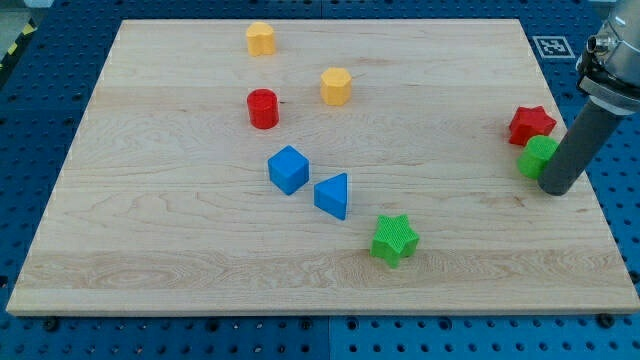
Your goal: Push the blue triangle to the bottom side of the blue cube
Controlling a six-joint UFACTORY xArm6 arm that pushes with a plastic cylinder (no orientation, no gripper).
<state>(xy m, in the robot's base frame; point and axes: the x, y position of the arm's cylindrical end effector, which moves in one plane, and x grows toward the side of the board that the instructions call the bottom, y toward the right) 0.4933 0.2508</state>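
Guessing the blue triangle (332, 195) slides light on the desk (150, 250), so my tip (555, 189), no hand, should nudge its right face toward below the blue cube (288, 169).

no readable text, only a fiducial marker (553, 46) pattern

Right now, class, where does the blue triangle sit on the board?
The blue triangle lies just below the board's centre, immediately to the lower right of the blue cube, with the green star further toward the view's bottom right.
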